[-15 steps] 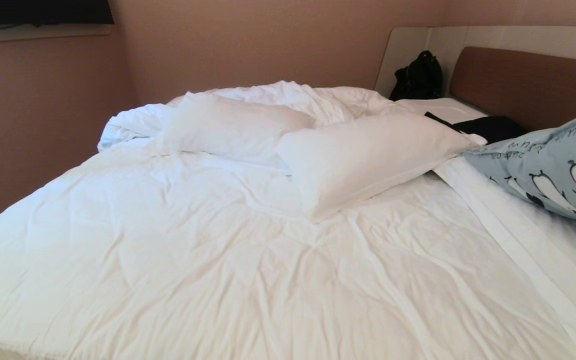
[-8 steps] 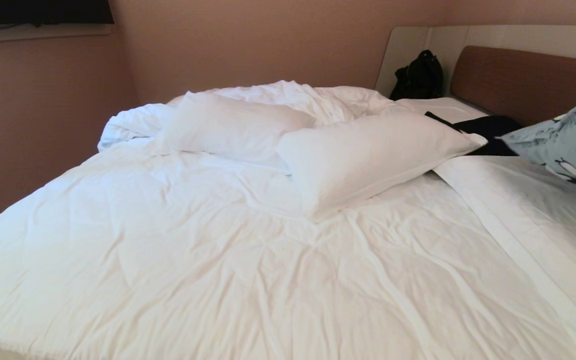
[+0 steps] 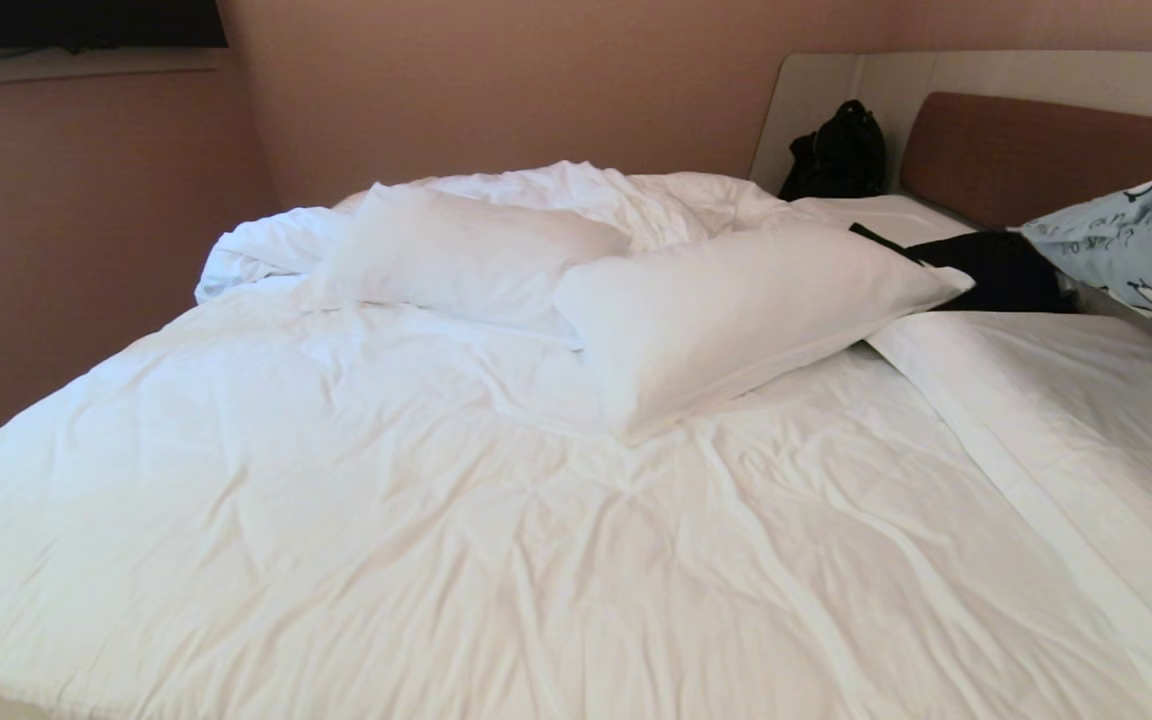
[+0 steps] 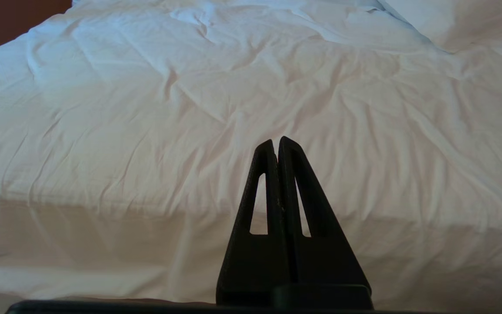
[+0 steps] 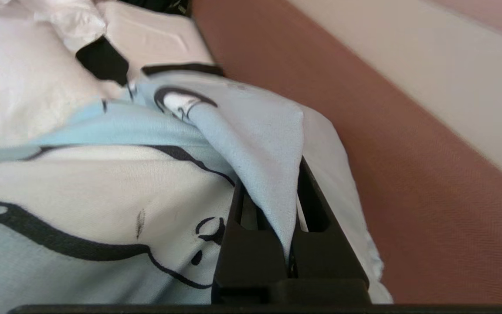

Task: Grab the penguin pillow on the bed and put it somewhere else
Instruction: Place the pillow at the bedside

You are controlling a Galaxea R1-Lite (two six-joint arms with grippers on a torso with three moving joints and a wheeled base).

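Right wrist view: right hand (image 5: 292, 244) is clenched on a fabric fold of the long light blue penguin-printed pillow (image 5: 103, 196), so it hangs raised beside the brown padded headboard (image 5: 364, 144). Left hand (image 4: 277, 146) is parked, clenched empty, over the white-duveted bed (image 4: 146, 109).

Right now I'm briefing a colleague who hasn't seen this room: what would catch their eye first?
The penguin pillow, light blue against all the white, at the bed's right edge by the brown headboard, its fabric pinched in the right pincer. Then two white pillows mid-bed and a black bag in the far corner.
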